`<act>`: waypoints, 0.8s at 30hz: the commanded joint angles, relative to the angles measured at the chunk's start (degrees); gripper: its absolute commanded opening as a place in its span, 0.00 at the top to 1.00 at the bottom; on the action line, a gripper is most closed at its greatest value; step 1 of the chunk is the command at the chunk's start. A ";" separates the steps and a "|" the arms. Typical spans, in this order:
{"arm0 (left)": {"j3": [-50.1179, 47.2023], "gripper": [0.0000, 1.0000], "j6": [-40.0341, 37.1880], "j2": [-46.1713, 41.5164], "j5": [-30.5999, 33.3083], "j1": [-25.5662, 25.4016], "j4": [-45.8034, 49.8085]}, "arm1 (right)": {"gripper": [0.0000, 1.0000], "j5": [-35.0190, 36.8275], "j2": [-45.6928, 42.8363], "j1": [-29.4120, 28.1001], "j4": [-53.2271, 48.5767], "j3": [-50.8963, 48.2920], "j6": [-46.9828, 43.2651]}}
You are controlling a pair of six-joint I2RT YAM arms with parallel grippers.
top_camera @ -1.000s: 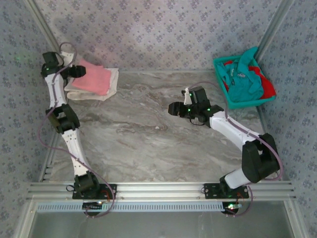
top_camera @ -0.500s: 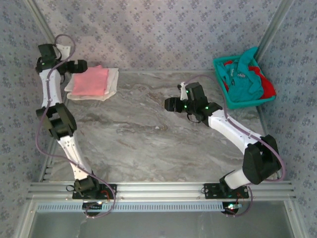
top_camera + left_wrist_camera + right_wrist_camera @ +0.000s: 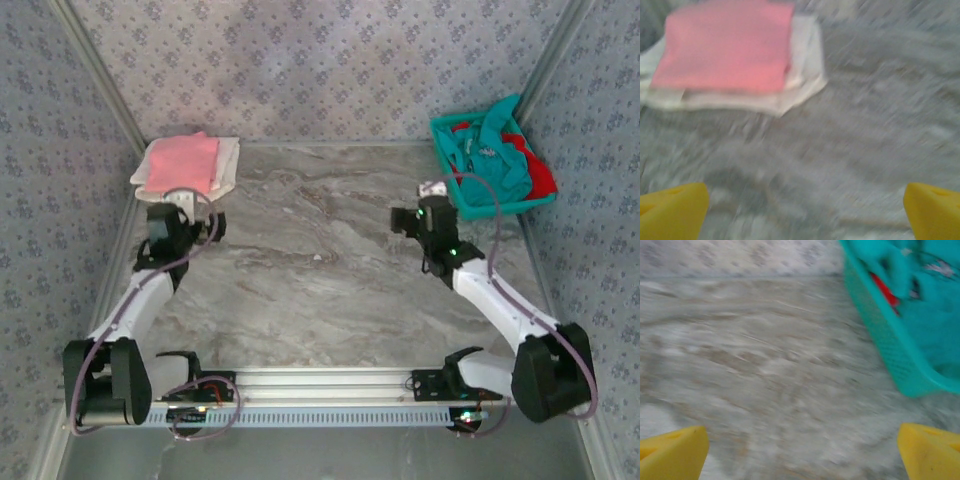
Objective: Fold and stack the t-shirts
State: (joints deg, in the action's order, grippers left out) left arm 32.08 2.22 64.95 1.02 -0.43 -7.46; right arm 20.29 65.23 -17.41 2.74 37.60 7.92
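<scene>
T-shirts sit in two places: a salmon pink one (image 3: 183, 163) lies folded flat on a folded cream-white one (image 3: 229, 160) at the far left corner of the table (image 3: 320, 280), while a teal one (image 3: 495, 160) and a red one (image 3: 541, 183) are crumpled together in the teal mesh basket (image 3: 468, 207) at the far right corner. All are thin, limp cloth, likely light and easy to lift. They should sag and bunch from whatever point is pinched, with nothing stiff to hold their shape. The teal one lies uppermost and spills over the basket's rim, so a raised ridge of it looks like the best place to pinch, well clear of the mesh wall where a finger could snag. The red one lies partly under it and may drag along, and the basket itself seems light enough to shift. The left gripper (image 3: 802, 207) hovers over bare table just near of the folded pile, its yellow fingers spread wide with nothing between them. The right gripper (image 3: 802, 450) is over the table beside the basket's left wall, fingers equally wide and empty. Both wrist views are blurred.
</scene>
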 commanded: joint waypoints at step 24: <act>-14.81 0.00 -3.82 21.33 0.23 -0.68 -48.46 | 0.00 -15.42 18.59 16.62 49.47 -19.64 -11.17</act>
State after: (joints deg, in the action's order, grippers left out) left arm 14.41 -0.58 86.63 -0.58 -1.17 -56.34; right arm 9.43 81.19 -1.83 48.84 16.14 -2.00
